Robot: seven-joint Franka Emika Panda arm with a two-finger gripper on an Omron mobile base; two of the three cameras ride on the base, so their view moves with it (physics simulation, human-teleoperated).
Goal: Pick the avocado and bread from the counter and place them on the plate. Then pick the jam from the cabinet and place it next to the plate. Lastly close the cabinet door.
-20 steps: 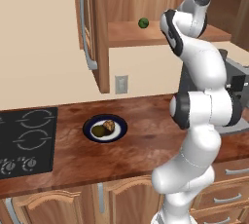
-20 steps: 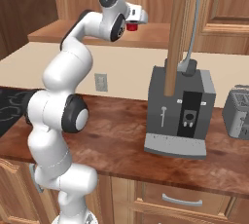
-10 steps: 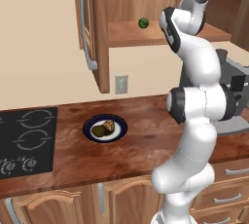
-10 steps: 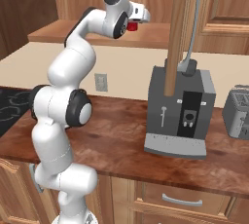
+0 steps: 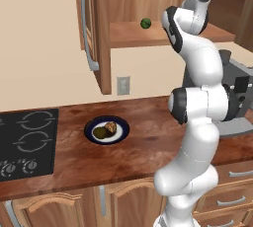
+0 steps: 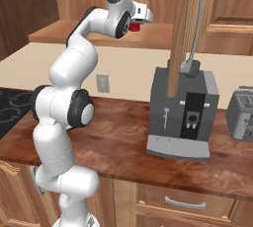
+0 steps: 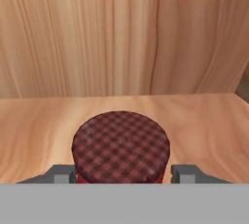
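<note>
Up on the cabinet shelf: gripper [image 7: 121, 175] is reaching in, fingers [image 7: 61, 174] open on both sides of the jam [image 7: 121, 147], not yet clasping it.
Jam: standing upright on the cabinet [image 7: 44, 121] shelf, plaid lid facing the hand camera.
Green ball [image 5: 146, 23]: resting further along the same shelf.
Plate [image 5: 123, 132]: lying on the counter [image 5: 138, 157], carrying the avocado [image 5: 101, 132] and bread [image 5: 111, 128] side by side.
Cabinet door [image 5: 96, 28]: hanging open.

You see the arm [image 5: 197, 102] reaching up into the cabinet [image 5: 163, 33]; the plate [image 5: 106, 130], holding avocado [image 5: 101, 132] and bread [image 5: 111, 127], sits below-left of it.
</note>
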